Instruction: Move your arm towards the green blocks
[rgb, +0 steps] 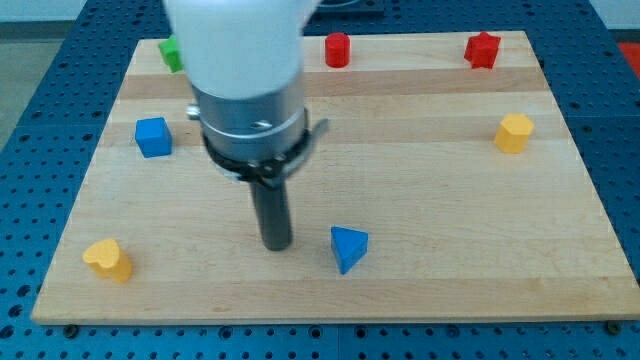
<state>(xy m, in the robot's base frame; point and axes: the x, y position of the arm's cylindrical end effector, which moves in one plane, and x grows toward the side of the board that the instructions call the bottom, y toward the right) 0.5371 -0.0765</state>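
A green block (170, 52) shows at the board's top left, partly hidden behind my arm's white body; its shape cannot be made out. No other green block shows. My tip (276, 243) rests on the board in the lower middle, far below and to the right of the green block. A blue triangular block (348, 248) lies just to the tip's right, apart from it.
A blue cube (153, 137) sits at the left. A yellow block (108, 259) lies at the bottom left, another yellow block (514, 132) at the right. A red cylinder (338, 49) and a red star-like block (482, 49) stand along the top edge.
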